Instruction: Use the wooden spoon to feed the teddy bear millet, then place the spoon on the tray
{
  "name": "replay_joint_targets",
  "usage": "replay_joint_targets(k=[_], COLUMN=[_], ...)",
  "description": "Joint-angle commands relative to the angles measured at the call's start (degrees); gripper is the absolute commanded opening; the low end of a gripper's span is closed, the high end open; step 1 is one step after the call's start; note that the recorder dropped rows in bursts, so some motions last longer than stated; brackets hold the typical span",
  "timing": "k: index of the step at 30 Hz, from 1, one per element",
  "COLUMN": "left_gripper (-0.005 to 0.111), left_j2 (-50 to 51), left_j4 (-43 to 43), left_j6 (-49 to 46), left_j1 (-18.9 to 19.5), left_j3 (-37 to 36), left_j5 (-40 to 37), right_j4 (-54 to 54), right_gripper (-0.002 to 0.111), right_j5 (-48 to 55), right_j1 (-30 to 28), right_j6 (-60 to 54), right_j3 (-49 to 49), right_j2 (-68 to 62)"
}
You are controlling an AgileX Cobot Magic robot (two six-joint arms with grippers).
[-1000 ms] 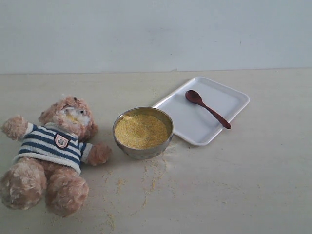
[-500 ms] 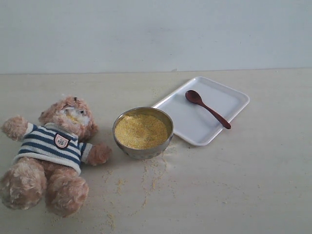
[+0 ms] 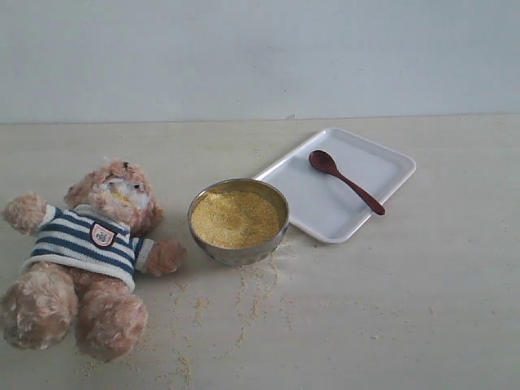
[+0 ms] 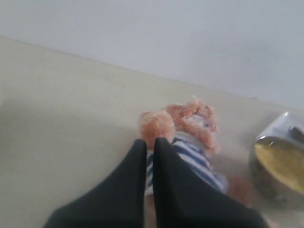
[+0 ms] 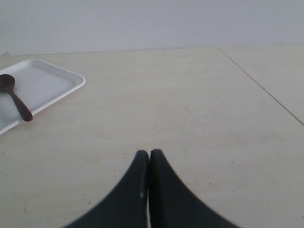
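One teddy bear [image 3: 85, 244], one steel bowl [image 3: 197, 234] heaped with millet [image 3: 236, 218], one wooden spoon [image 3: 345, 181], one tray [image 3: 317, 215]. Spoon lies on tray, 2 o'clock of bowl; bear on back at 9 o'clock. Left gripper [image 4: 149, 142], right gripper [image 5: 149, 153]: both clenched, empty (touching nothing). Loose grains at bowl's 6 o'clock; bare table [image 3: 422, 309] at 4 o'clock.
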State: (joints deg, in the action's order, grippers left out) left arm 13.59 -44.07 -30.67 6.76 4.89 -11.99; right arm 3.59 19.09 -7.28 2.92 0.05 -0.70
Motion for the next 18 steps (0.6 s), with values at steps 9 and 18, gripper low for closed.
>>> replay_joint_targets(k=[9,18], left_gripper=[0.005,0.005], left_j2=[-13.6,-13.6], left_j4=[41.4,36.5], left_j6=[34.9,34.3], left_j1=[-0.8,-1.0], left_j3=[-4.9,-4.9], left_j5=[0.7,-6.4], right_j4=[-0.1,-0.4], right_gripper=[0.000,0.000], right_j5=[-0.5,-0.5], right_j1=[0.0,0.0], right_j6=[-0.3,-0.3], right_j3=[0.0,0.0], right_j2=[0.0,0.0])
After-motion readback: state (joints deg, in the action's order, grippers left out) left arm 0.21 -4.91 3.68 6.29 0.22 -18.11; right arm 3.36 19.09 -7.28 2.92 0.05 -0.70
